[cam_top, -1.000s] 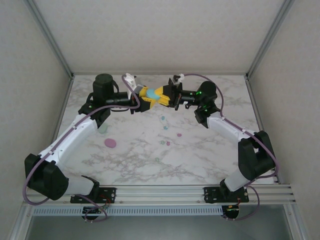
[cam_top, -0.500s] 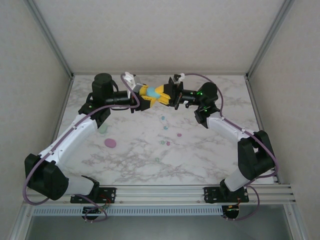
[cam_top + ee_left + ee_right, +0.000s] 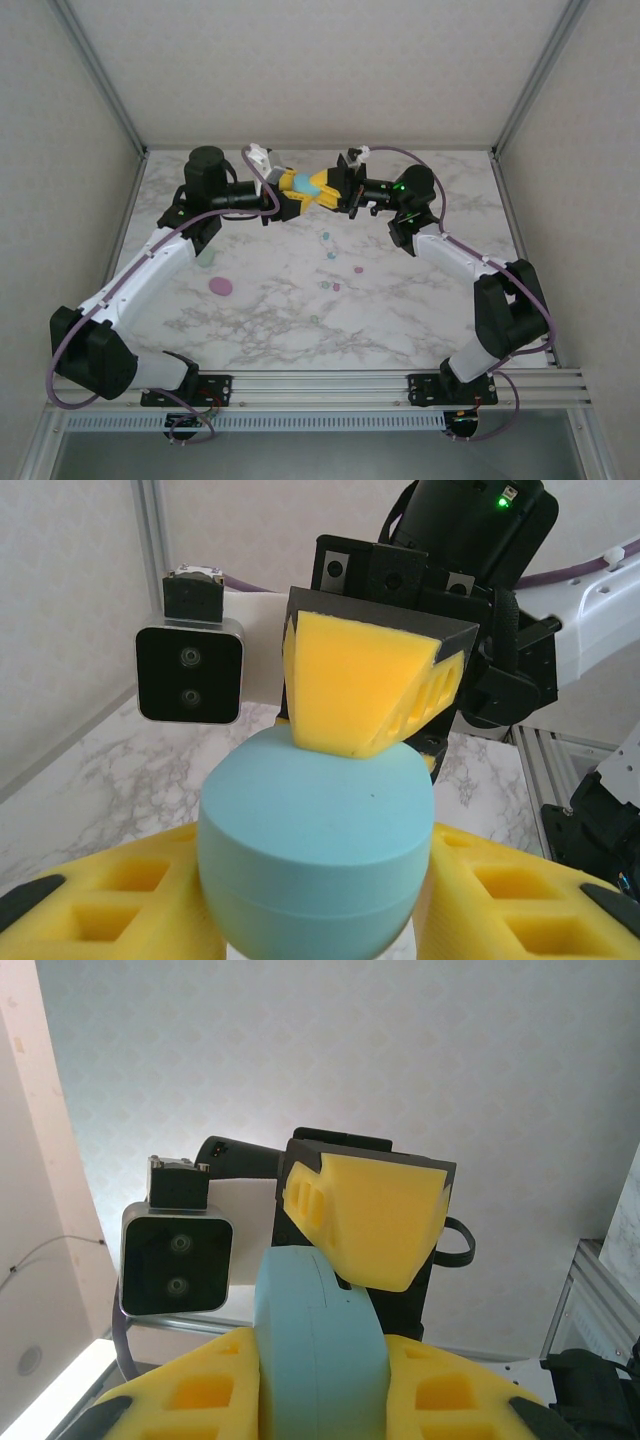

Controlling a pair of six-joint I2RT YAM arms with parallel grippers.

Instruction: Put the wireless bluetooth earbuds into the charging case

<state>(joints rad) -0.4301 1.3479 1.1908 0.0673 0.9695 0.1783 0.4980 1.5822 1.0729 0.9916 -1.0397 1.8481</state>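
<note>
Earbuds loose on bench, scattered nearward of cyan case. Case up off bench, pinched from both sides: left hand clamped across its wide body, right hand nearly closed on its narrow side. Bare bench beneath and right of case; far bench edge just behind it. Pink case well left-nearward of it, flat on bench.

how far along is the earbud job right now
Done: little beyond getting the cyan case up off the table. In hand: the left tool and right tool both grip that case in the air, and it looks closed. Left: the earbuds lie loose on the marble, none seated in a case, and a pink case lies apart from both tools.
</note>
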